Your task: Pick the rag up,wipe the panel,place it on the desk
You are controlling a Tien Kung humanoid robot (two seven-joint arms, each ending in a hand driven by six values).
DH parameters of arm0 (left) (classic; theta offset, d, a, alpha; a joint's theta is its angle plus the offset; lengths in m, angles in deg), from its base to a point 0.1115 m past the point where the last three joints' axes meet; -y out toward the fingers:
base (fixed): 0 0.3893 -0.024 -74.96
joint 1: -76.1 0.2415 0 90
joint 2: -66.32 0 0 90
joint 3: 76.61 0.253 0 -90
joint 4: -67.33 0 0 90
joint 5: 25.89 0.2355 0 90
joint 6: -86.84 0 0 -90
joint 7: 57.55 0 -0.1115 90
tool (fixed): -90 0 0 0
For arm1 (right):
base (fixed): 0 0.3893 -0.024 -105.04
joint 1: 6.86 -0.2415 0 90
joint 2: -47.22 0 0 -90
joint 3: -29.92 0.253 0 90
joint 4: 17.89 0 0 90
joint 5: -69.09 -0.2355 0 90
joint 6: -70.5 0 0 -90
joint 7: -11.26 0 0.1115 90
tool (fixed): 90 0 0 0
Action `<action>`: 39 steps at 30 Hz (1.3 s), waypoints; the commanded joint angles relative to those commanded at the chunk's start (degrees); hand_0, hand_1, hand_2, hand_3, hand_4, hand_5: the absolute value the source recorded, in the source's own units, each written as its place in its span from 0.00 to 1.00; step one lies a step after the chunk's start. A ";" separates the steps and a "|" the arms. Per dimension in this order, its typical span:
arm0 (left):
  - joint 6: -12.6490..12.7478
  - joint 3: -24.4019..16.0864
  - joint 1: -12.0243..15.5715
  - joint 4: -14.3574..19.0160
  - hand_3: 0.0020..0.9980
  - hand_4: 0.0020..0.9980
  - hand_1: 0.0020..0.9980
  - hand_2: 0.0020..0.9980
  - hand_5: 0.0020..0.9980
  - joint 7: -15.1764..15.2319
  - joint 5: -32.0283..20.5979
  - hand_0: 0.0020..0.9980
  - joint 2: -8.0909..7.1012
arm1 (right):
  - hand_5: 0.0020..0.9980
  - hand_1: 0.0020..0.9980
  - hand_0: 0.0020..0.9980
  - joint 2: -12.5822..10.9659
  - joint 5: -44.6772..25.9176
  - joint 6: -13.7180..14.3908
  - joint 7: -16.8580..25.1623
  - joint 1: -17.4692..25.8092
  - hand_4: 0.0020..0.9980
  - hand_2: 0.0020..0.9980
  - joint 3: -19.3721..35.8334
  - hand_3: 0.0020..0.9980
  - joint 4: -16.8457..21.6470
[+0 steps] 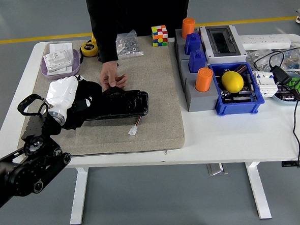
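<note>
In the head view, the wiping step is judged to be in hand. The left hand point(70, 99), cased in a glossy white shell with dark fingers, is laid over the left end of the panel point(120, 104), and a black rag point(90, 98) is seen bunched beneath and beside it, resting on the panel's left half. The fingers appear to be curled onto the rag, so the cloth is taken to be gripped, though black on black leaves the exact hold hard to make out. The right hand is not shown.

The panel is a long, flat, glossy black slab with rounded corners, set on a coarse beige felt mat point(156, 127) that covers the left part of the white table point(233, 133). A small white connector point(134, 130) on a short lead lies just beside the panel's near edge. The panel's far edge is steadied by a person's hand point(112, 76) reaching from the far side.

For the next move, a steady sweep along the panel's shiny surface toward its right end is called for, with pressure kept on the soft cloth. The rag is later to be set down on the table and let go.
</note>
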 joint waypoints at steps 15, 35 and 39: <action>-0.23 7.12 -3.44 0.80 0.32 0.01 0.12 0.44 0.00 -0.42 -2.01 0.23 3.86 | 0.70 0.44 0.70 -0.31 -0.08 -0.21 -0.06 -0.26 1.00 0.64 -0.37 0.62 -0.08; -0.62 15.52 -6.14 3.09 0.32 0.01 0.12 0.44 0.00 -1.12 -3.51 0.24 7.15 | 0.70 0.45 0.69 -0.54 -0.31 -0.45 0.02 -0.51 1.00 0.64 -1.00 0.62 -0.22; -0.65 15.91 -6.23 3.51 0.32 0.01 0.12 0.44 0.00 -1.18 -3.60 0.24 7.35 | 0.70 0.45 0.69 -0.51 -0.34 -0.49 0.03 -0.56 1.00 0.64 -0.96 0.62 -0.30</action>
